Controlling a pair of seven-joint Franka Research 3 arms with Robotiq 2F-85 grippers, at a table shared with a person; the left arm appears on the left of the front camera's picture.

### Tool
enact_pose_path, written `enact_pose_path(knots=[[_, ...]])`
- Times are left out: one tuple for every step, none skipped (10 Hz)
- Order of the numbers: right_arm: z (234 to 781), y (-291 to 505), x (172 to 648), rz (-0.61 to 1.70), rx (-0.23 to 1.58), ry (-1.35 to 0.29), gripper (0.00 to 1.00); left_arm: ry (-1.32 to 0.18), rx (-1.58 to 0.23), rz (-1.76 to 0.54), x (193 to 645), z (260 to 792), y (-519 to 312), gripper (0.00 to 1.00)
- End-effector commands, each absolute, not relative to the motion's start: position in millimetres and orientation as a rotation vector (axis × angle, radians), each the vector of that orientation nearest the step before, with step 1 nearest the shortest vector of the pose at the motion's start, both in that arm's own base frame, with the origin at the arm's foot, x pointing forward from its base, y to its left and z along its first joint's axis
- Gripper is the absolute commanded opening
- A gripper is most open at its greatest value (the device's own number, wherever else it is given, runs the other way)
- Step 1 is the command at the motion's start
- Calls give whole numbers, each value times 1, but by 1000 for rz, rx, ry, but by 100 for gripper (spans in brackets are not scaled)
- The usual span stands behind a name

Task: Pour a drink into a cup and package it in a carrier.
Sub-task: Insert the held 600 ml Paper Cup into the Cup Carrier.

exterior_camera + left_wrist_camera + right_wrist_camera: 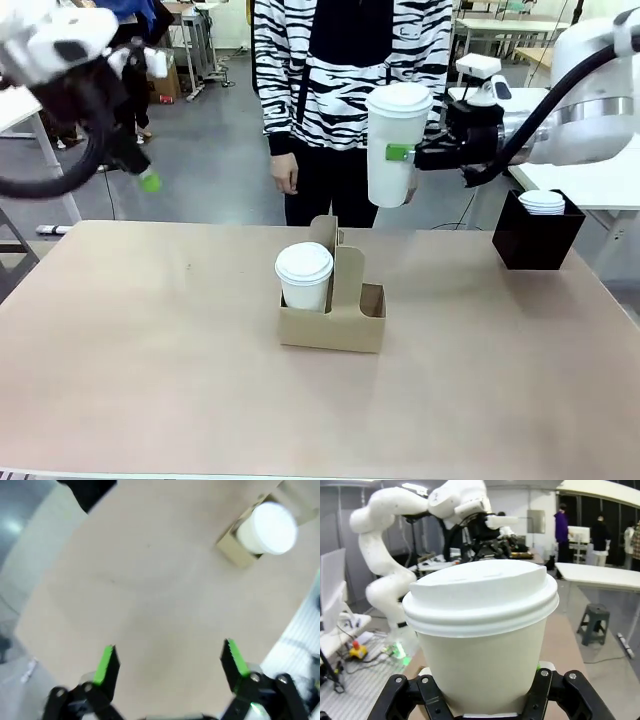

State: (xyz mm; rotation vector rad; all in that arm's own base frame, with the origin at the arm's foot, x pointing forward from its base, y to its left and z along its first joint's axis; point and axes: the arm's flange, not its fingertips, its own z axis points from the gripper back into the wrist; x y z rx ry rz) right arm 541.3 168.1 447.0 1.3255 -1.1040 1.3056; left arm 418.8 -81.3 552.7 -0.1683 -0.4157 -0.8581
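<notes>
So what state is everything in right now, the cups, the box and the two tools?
Held cup: lidded, upright, in the air.
Other cup: lidded, upright in the carrier's left slot.
Carrier: on the table, right slot empty.
Right tool: shut on the held cup.
Left tool: open, empty.
Black box: holds stacked lids.

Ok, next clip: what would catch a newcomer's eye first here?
Most striking is the lidded white cup held high in the air by the right gripper, above the table's far right part, in front of the person in the striped top. Below it, near the table's middle, a second lidded cup sits in the left side of the brown cardboard carrier. The left gripper hangs open and empty.
</notes>
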Motion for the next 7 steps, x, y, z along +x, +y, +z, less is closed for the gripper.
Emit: enact_pose_path(knots=[[454,166,542,1301,1373,-1060,60,-366,-163,-837,425,574,-92,100],[454,166,542,1301,1373,-1060,60,-366,-163,-837,425,574,-92,100],[454,166,542,1301,1373,-1060,60,-366,-163,-837,425,574,-92,100],[445,167,540,1306,1331,-1093,60,-406,-168,-857,420,554,-85,100],[417,169,534,1285,1385,-1103,60,-437,-110,-848,418,540,-80,100],[398,169,528,1268,1425,-1148,60,-466,-106,-871,416,529,-69,100],[387,172,526,1258,1406,-1200,60,-494,-95,-916,411,515,-57,100]])
